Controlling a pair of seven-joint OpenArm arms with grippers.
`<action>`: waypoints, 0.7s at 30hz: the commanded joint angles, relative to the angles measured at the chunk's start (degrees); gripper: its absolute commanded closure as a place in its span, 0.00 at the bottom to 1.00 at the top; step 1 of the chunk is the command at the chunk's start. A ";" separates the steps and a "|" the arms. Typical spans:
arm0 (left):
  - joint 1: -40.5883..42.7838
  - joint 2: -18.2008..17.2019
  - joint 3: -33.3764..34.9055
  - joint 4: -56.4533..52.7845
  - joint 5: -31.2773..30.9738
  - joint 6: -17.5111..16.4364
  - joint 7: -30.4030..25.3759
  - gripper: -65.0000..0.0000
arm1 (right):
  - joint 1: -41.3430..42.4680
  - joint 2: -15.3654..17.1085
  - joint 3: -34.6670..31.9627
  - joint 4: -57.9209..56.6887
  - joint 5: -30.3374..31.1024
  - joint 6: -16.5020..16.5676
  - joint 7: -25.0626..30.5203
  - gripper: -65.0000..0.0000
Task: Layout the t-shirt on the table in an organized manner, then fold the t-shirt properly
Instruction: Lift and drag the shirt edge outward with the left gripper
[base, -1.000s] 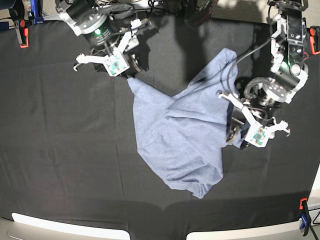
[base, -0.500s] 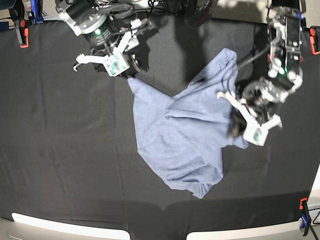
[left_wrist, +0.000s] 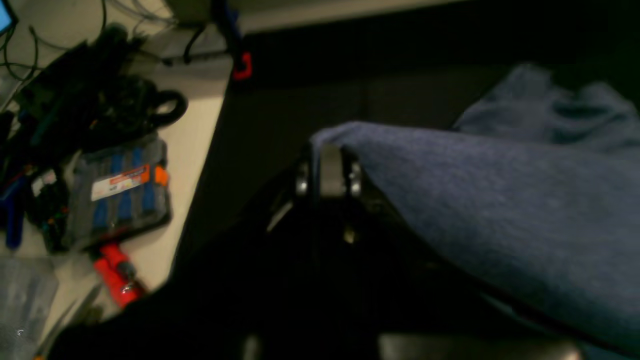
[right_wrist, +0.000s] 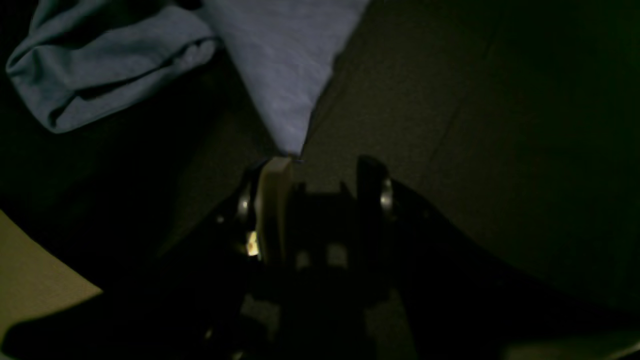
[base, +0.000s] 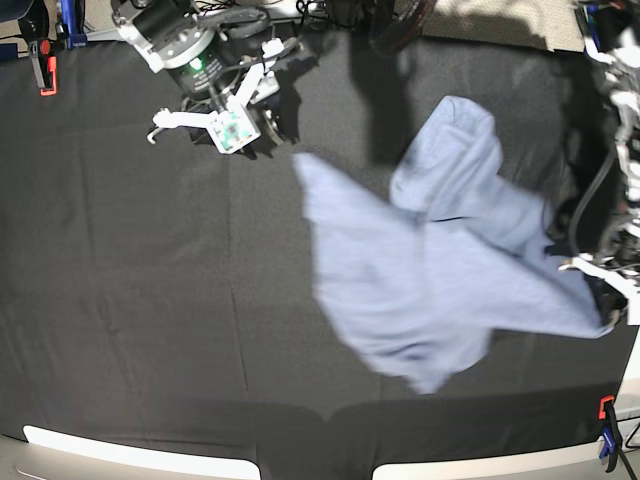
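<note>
The light blue-grey t-shirt (base: 440, 270) lies crumpled on the right half of the black table (base: 130, 300), drawn out towards the right edge. My left gripper (base: 603, 300) is at that edge, shut on the shirt's hem. In the left wrist view its fingers (left_wrist: 327, 170) are pressed together, with the shirt (left_wrist: 500, 200) draped over them. My right gripper (base: 262, 118) hovers open at the back left, apart from the shirt's near corner (base: 300, 160). In the right wrist view that gripper (right_wrist: 322, 175) holds nothing, and the shirt's pointed corner (right_wrist: 287, 100) ends just in front of one finger (right_wrist: 272, 200).
Orange-black clamps sit at the back left (base: 45, 68) and front right (base: 607, 415) of the table. Left of the table edge, the left wrist view shows a tool kit (left_wrist: 117, 192) and cables (left_wrist: 100, 100) on a beige surface. A white strip (base: 130, 455) runs along the front.
My left gripper shut on the shirt's edge and pulled it right and forwards. The whole shirt slid right, away from the right gripper, which stayed put.
</note>
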 joint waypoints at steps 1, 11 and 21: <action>-1.75 -1.97 -0.37 -1.05 -0.39 0.55 -2.12 1.00 | -0.02 0.17 0.07 1.11 0.13 -0.07 1.55 0.67; -4.72 -3.54 -0.28 -16.98 -3.48 1.18 -2.86 1.00 | 3.41 -3.54 0.07 1.11 0.13 -0.02 3.13 0.56; -4.72 -3.58 -0.28 -16.98 -3.48 1.16 -2.84 1.00 | 19.17 -16.46 0.07 -10.01 -1.60 -0.68 3.08 0.51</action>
